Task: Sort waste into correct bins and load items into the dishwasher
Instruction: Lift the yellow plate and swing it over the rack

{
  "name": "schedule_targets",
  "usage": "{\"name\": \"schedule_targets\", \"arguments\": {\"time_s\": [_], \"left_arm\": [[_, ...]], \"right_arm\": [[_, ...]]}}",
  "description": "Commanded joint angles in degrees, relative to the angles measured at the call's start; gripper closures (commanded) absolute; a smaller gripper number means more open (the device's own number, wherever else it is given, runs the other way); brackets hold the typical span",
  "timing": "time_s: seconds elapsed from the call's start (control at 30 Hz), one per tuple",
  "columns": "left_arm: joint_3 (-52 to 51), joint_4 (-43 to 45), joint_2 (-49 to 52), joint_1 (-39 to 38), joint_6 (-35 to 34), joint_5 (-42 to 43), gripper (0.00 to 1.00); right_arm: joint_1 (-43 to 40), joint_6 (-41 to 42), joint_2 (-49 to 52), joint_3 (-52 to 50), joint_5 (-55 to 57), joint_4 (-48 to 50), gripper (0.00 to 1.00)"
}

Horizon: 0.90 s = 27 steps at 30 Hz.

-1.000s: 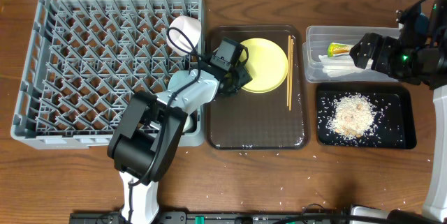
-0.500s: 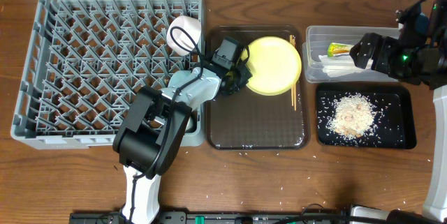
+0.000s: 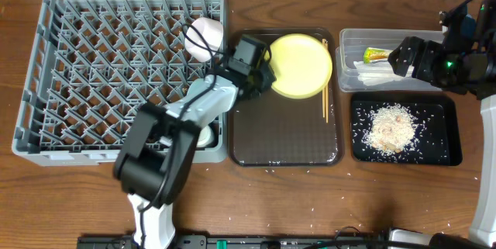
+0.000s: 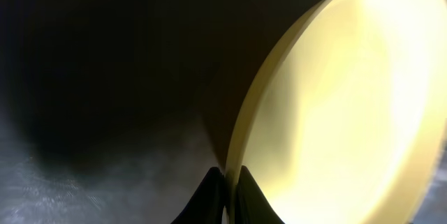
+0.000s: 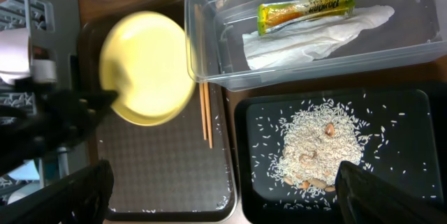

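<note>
We aim for the dish rack (image 3: 116, 70) at 9 o'clock: over the brown tray's (image 3: 283, 136) 12 o'clock end, yellow plate (image 3: 304, 64) lifted, rim pinched in left gripper (image 4: 227, 182), we swing slow & slot it upright btwn pegs; right gripper (image 3: 395, 59) gapes wide.

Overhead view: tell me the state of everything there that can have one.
yellow plate, tilted, raised above the brown tray, rim pinched
left gripper, shut on the plate rim
right gripper, open, empty, over the clear tub
chopsticks, lying on the brown tray
white cup, in the dish rack
clear tub, holding snack wrapper and paper wrapper
black tray, holding rice
</note>
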Motion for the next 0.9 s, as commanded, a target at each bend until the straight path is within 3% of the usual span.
{"name": "schedule_targets", "arguments": {"time_s": [0.0,0.2,0.6,0.87], "left_arm": [[0.0,0.4,-4.8,0.6,2.1,-0.3,0.93],[0.0,0.4,-8.8,0.7,3.9,-0.3,0.93],[0.0,-7.5,-22.9,8.2,17.4,-0.9,0.93],[0.0,-16.7,-31.4,17.1,29.9,-13.3,0.93]], "right_arm": [[-0.2,0.2,0.0,0.5,0.1,-0.1,0.01],[-0.2,0.2,0.0,0.5,0.1,-0.1,0.01],[-0.2,0.2,0.0,0.5,0.1,-0.1,0.01],[-0.2,0.2,0.0,0.5,0.1,-0.1,0.01]]}}
